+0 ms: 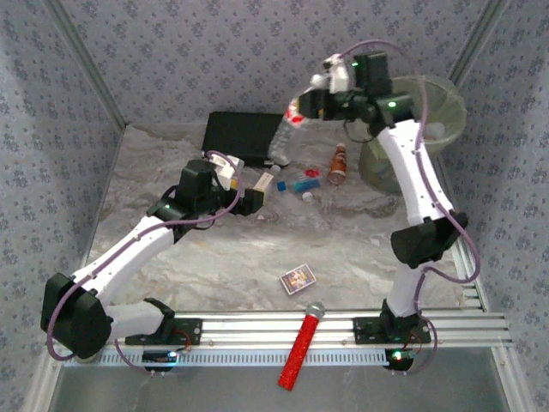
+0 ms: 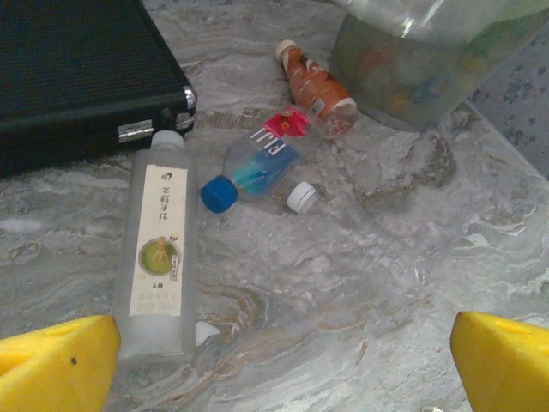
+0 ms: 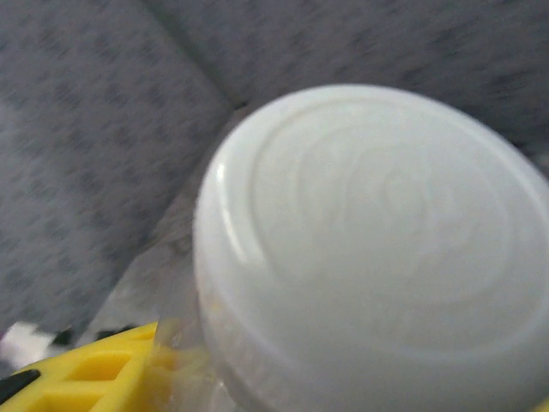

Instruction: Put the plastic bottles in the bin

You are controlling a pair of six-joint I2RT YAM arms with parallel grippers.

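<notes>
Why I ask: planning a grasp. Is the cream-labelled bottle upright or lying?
Lying flat: the cream-labelled bottle rests on its side on the table, cap toward the black case.

Between the arms the near table (image 1: 232, 257) lies open but for the card box (image 1: 298, 279). Farther back it tightens: the black case (image 1: 240, 136) blocks the far left, the bin (image 1: 429, 129) the far right, and the square bottle (image 2: 159, 249), blue-capped bottle (image 2: 253, 167) and orange-brown bottle (image 2: 316, 86) lie between. The right gripper (image 1: 307, 105) holds a clear bottle (image 1: 281, 142) over the case's right end. Bare tabletop lies ahead of the left gripper's (image 2: 283, 360) spread fingers.
</notes>
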